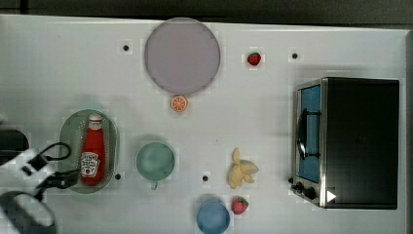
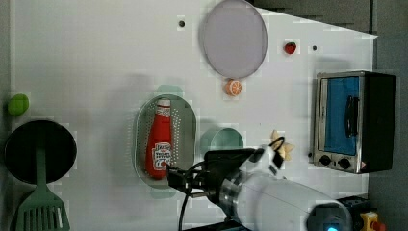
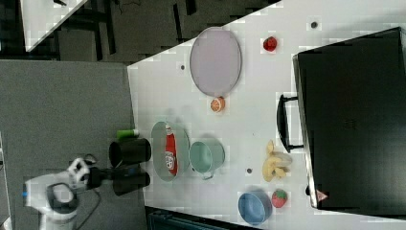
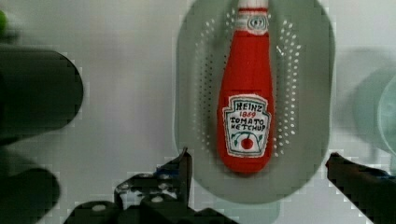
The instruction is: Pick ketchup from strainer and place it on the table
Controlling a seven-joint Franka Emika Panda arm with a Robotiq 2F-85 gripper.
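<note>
The ketchup [image 1: 92, 151], a red squeeze bottle with a white cap, lies flat in the pale green oval strainer [image 1: 70, 139] on the white table [image 1: 58, 63], towards the top view's left. My gripper [image 1: 70, 176] hovers over the strainer's end by the bottle's base. In the wrist view the gripper [image 4: 259, 163] is open. Its dark fingertips [image 4: 184, 163] stand wide apart on either side of the ketchup [image 4: 245, 102] and touch nothing. The left view has the gripper [image 2: 172, 174] just past the base of the ketchup [image 2: 160, 144].
A green cup [image 1: 155, 162] stands close beside the strainer. Farther off are a purple plate [image 1: 181, 55], an orange slice [image 1: 178, 103], a banana [image 1: 241, 170], a blue bowl [image 1: 213, 217], two strawberries [image 1: 253, 59] and a toaster oven [image 1: 348, 141]. A black pan [image 2: 40, 151] and green spatula [image 2: 41, 207] lie on the strainer's other side.
</note>
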